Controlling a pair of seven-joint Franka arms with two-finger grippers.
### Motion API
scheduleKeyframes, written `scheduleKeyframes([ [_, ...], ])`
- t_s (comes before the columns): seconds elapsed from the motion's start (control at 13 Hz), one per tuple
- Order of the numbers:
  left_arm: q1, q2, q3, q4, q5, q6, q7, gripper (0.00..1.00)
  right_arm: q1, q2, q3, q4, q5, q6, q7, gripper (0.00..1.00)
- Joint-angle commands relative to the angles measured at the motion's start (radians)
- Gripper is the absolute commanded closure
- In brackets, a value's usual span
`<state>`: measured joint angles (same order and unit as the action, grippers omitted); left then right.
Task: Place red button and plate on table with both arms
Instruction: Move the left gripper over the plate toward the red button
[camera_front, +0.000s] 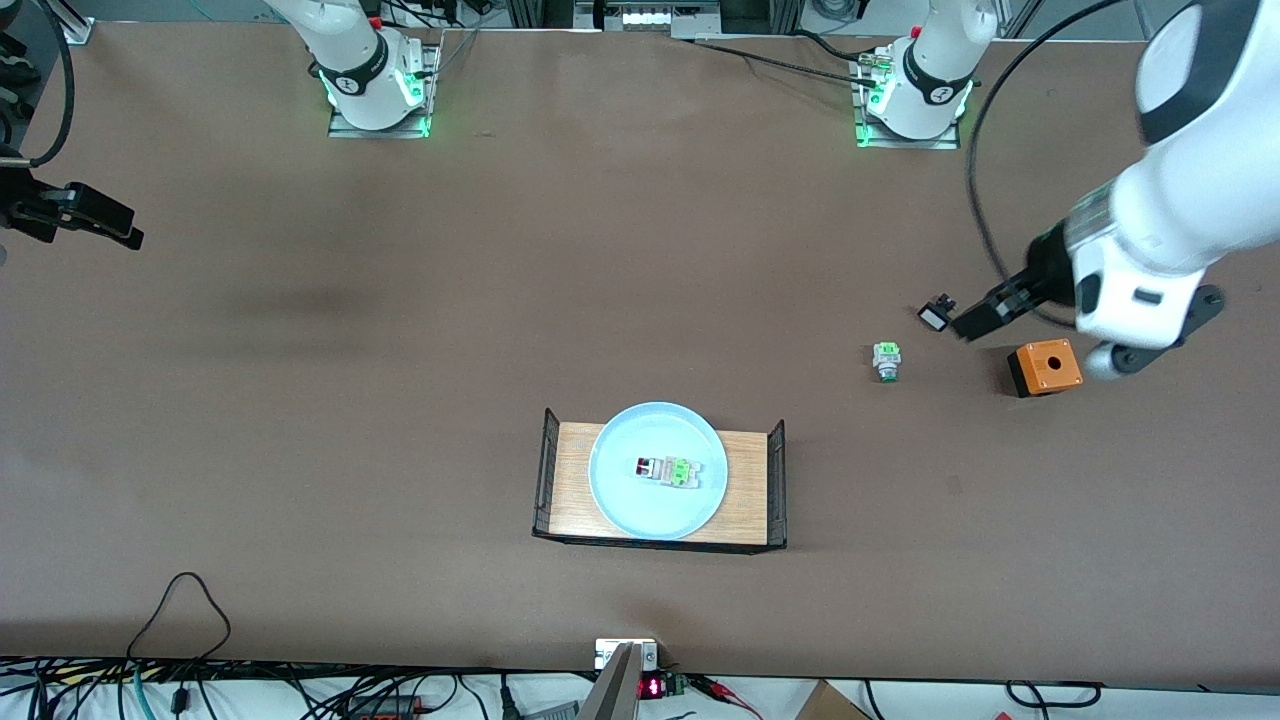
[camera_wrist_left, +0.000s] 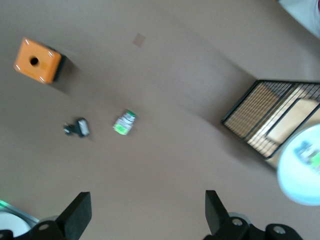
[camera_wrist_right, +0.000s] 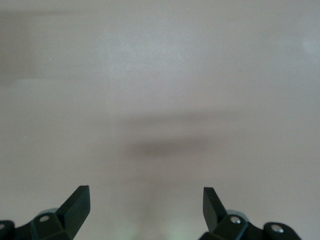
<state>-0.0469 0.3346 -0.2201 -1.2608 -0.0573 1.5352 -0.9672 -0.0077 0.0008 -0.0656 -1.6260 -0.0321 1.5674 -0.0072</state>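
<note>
On the wide, matte brown counter (camera_front: 400, 400), nothing of the job looks done yet. Near the front camera sits a small wooden tray with black mesh ends (camera_front: 752, 490), and on it rests the round, shallow, light blue plate (camera_front: 620, 490). Lying in the plate is the tiny red button part, dark red cap at 1 end, white-grey body and bright green block at the other (camera_front: 666, 470). So both task things are stacked on the tray, neither of them down on the counter itself.

Toward the left arm's end of the counter, well apart from the tray, lie 3 loose pieces: a green-white part with a silver end (camera_front: 886, 361), a small black piece with a white face (camera_front: 936, 315), and an orange box with a round hole in its top (camera_front: 1044, 367).

The left claw (camera_front: 985, 315) hangs over that spot, high above the black piece, its fingers spread wide and gripping nothing; its wrist view shows the 2 black fingertips (camera_wrist_left: 80, 212) parted over bare counter, with the tray and plate off at the edge. The right claw (camera_front: 105, 225) hovers over the counter's right-arm end, well apart from everything, likewise released and empty.

By my reckoning, all the work is left: lift button and plate off the tray and set each on the counter.
</note>
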Motion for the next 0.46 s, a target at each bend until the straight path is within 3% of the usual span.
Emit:
scheduleKeyframes([
  [0.0, -0.085, 0.188, 0.011, 0.269, 0.005, -0.023, -0.294, 0.00, 0.011, -0.010, 0.004, 0.008, -0.017, -0.021, -0.010, 0.00],
  [0.23, -0.204, 0.262, 0.063, 0.324, 0.039, 0.116, -0.515, 0.00, 0.009, -0.010, 0.001, 0.008, -0.017, -0.021, -0.013, 0.00],
  [0.38, -0.302, 0.294, 0.152, 0.330, 0.039, 0.210, -0.611, 0.00, 0.009, -0.010, 0.001, 0.008, -0.017, -0.023, -0.016, 0.00],
])
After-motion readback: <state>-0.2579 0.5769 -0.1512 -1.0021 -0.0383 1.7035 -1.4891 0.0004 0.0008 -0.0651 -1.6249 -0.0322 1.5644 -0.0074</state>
